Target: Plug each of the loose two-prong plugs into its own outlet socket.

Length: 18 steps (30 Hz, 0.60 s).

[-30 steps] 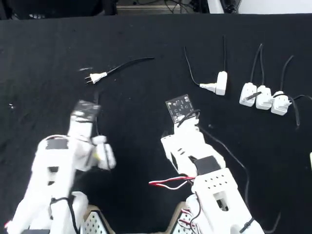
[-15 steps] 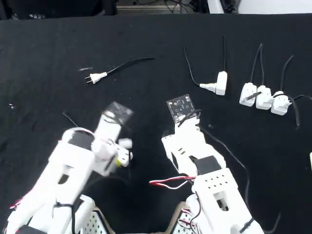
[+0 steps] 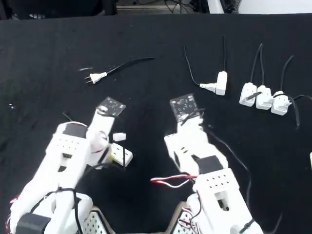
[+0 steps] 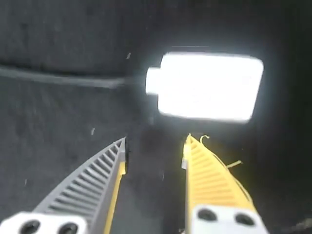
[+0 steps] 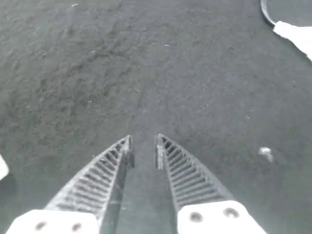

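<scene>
A loose two-prong plug [image 3: 97,77] with a black cord lies at the far left of the black table [image 3: 44,53]. In the left wrist view a white block [image 4: 207,87] with a cord [image 4: 58,80] lies just beyond my left gripper [image 4: 155,141], which is open and holds nothing. The left arm [image 3: 78,146] covers that block from above. My right gripper [image 5: 144,138] hangs over bare cloth, open by a narrow gap and holding nothing. The right arm [image 3: 192,146] stands mid-table. A white socket [image 3: 222,82] with a plug [image 3: 207,87] at its side lies beyond it.
Three white sockets [image 3: 263,97] with black cords sit in a row at the right. A white plug tip [image 5: 292,34] shows far off in the right wrist view. A black cable [image 3: 234,156] runs along the right arm.
The left arm has swung to the right, toward the table's middle, and turned at the wrist. The right arm has barely shifted.
</scene>
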### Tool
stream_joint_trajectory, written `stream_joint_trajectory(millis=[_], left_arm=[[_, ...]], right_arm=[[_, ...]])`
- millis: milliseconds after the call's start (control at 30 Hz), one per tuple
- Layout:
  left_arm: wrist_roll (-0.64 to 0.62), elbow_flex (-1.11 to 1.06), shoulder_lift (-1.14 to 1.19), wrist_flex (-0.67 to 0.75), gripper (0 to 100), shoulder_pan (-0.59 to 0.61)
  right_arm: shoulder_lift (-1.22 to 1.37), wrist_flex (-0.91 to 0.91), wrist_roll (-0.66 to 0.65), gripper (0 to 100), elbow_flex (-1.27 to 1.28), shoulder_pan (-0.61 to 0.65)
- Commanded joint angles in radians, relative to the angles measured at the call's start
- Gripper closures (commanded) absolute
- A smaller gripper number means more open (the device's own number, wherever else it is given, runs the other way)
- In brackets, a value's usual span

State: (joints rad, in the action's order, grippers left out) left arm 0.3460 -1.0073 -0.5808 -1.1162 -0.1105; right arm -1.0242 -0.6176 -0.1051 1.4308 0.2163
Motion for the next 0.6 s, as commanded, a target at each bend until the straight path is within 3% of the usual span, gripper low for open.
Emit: stream_joint_trajectory(millis=[0, 133, 267, 433, 567], left_arm=[[-0.199, -0.001, 0.035, 0.236, 80, -0.093], [-0.292, -0.002, 0.117, 0.374, 80, -0.174], [-0.341, 0.022, 0.236, 0.439, 80, -0.18], [-0.324, 0.134, 0.27, 0.198, 80, -0.147], [-0.288, 0.297, 0.259, -0.005, 80, -0.005]], right_arm=[[-0.03, 0.006, 0.026, 92.8, -0.044, -0.109], [-0.03, 0.006, 0.052, 92.8, -0.044, -0.143], [-0.03, 0.008, 0.052, 92.8, -0.044, -0.144], [-0.03, 0.009, 0.052, 92.8, -0.044, -0.146], [-0.03, 0.011, 0.052, 92.8, -0.044, -0.143]])
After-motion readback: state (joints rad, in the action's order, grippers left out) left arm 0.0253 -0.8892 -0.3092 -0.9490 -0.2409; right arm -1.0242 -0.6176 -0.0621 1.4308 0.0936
